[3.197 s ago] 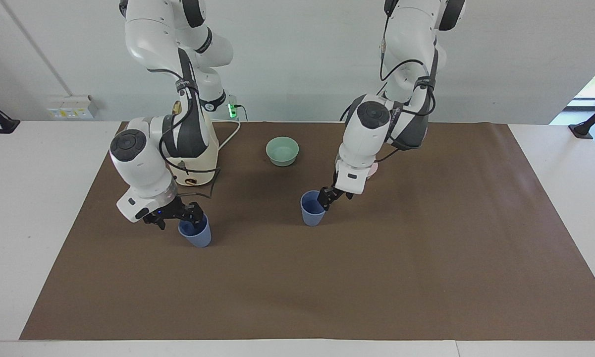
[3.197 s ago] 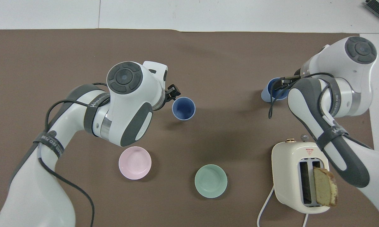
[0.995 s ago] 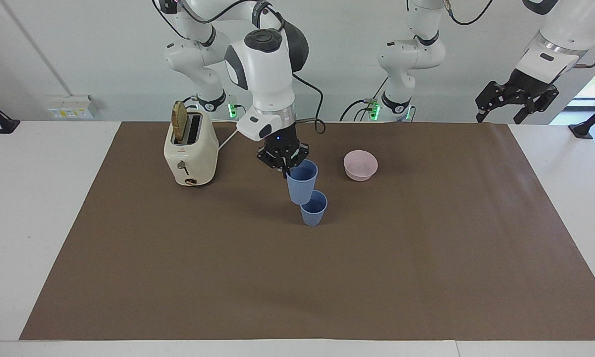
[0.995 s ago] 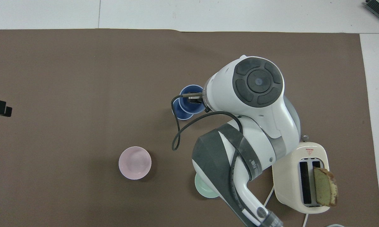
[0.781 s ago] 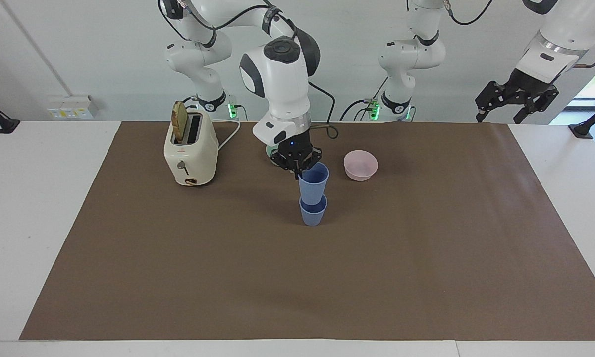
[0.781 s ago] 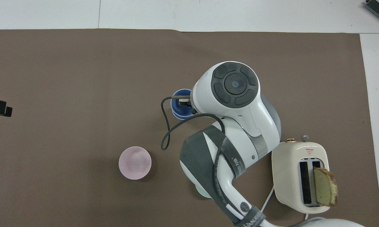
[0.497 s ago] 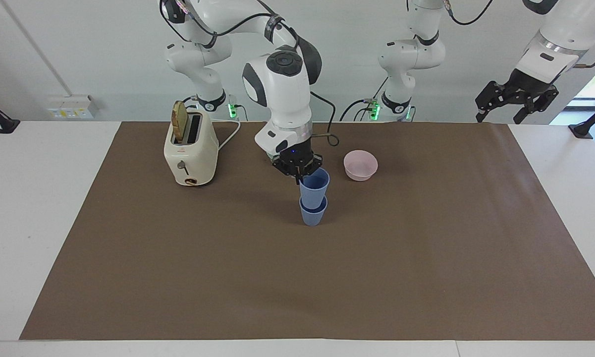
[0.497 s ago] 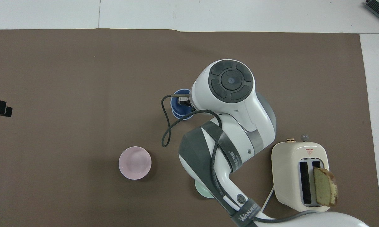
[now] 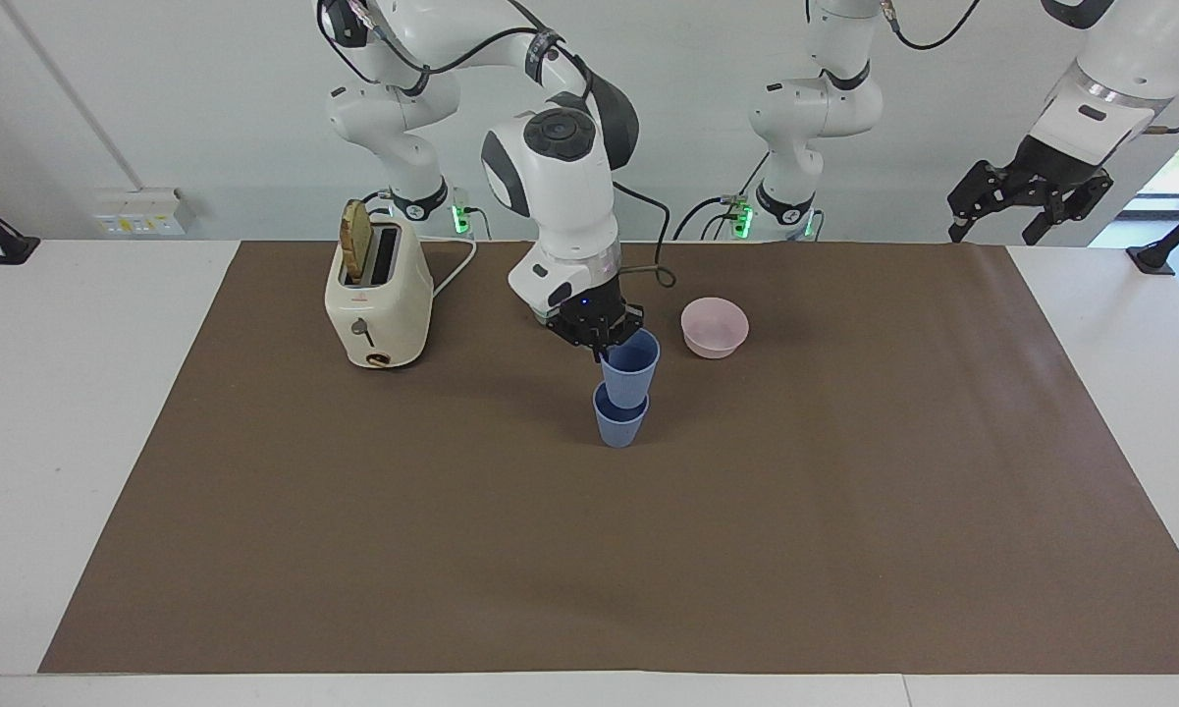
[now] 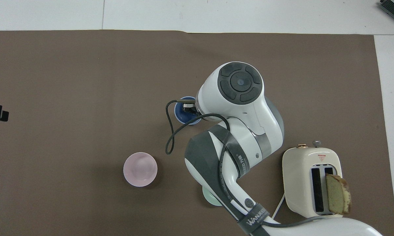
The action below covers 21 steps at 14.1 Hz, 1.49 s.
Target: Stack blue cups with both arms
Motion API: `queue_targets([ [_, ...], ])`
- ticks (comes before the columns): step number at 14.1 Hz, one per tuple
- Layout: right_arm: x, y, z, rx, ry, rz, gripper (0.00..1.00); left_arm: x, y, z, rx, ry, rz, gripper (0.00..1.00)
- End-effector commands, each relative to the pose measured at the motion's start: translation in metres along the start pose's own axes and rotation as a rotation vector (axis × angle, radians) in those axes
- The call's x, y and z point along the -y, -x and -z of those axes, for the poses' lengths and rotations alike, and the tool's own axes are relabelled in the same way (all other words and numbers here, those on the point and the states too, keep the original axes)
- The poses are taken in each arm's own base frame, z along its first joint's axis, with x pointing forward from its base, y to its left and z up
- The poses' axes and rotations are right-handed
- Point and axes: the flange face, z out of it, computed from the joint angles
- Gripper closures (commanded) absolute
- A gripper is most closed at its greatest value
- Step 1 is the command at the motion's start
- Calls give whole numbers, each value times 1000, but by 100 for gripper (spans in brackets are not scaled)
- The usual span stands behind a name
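you see the cream toaster [image 9: 378,304] first, toward the right arm's end of the table, with a slice of bread [image 9: 355,239] standing up out of one slot. its white cord [image 9: 455,267] runs off toward the robots.

next comes the right arm [image 9: 560,187], bent down over the middle of the brown mat [image 9: 589,550]. the right gripper [image 9: 597,334] is clamped on the rim of the upper blue cup [image 9: 630,368], one finger inside the cup and one outside it. that cup leans a little and its base sits in the mouth of the lower blue cup [image 9: 618,420], which stands upright on the mat. you cannot tell whether the upper cup is seated all the way down. from overhead, the arm covers part of the pair and most of the upper cup's blue mouth [image 10: 183,113] shows beside the wrist.

a sliver of the green bowl [image 10: 210,198] peeks out under the right arm's forearm in the overhead view, nearer the robots than the cups. the pink bowl [image 9: 714,327] sits beside the cups, a little nearer the robots and toward the left arm's end.

the left gripper [image 9: 1026,196] hangs high over the mat toward the left arm's end, waiting, its fingers spread apart and holding nothing.
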Motion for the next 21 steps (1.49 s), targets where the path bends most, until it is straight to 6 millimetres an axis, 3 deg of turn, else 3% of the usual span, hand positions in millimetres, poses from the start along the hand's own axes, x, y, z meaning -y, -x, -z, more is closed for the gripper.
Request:
queue_targets([
  [1,-4,1,-8,9,5,6,100,-3,6,2,2,6,3,0],
  [7,-8,-2,-14,-2,-1,8,99,-3,6,2,2,6,5,0],
  [9,-9,-6,-13,-17,-13,-1,87,-3,6,2,2,6,5,0],
  [10,-10,-8,-12,-19,-13,-1,80,-3,6,2,2,6,5,0],
  [11,-12,-9,-10,-24,-12,-1,52,-3,6,2,2,6,5,0],
  [12,-11,-10,-8,-28,-13,0,35,-3,6,3,0,6,5,0],
  [14,-11,-9,-3,-33,-17,-5,19,-3,6,2,2,6,5,0],
  [15,-15,-11,7,-41,-18,-9,14,-3,6,2,2,6,5,0],
  [16,-25,-15,26,-64,-27,-23,0,-3,6,2,2,6,5,0],
  [21,-98,-29,105,-126,4,-93,0,-3,6,2,2,6,5,0],
])
